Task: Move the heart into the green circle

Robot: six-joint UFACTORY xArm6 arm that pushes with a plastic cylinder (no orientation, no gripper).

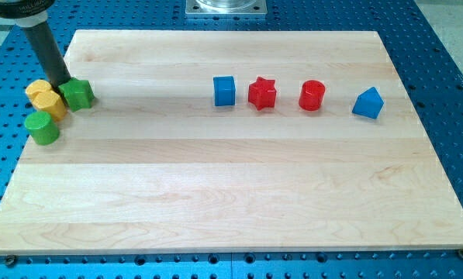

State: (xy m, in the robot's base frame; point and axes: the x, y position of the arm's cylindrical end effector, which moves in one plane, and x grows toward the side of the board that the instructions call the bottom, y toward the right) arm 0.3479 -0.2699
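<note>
Since the heart is probably one of the two yellow blocks [51, 104] crowding just above the green circle [42, 129] at the counter's [215, 194] left edge, my tip [63, 82], sitting between them and a green block [77, 94], is needing a short, gentle downward nudge. No hand is showing, just a rod, and the yellows are blurring together.

Pale striped-grain wooden board [215, 178] on a blue perforated table [448, 46]. Blocks: blue cube [224, 91], red star [262, 93], red cylinder [312, 95], blue triangular block [368, 103], green star-like block [77, 94], yellow heart-like block [45, 98], green cylinder [42, 128]. My dark rod [49, 50].
</note>
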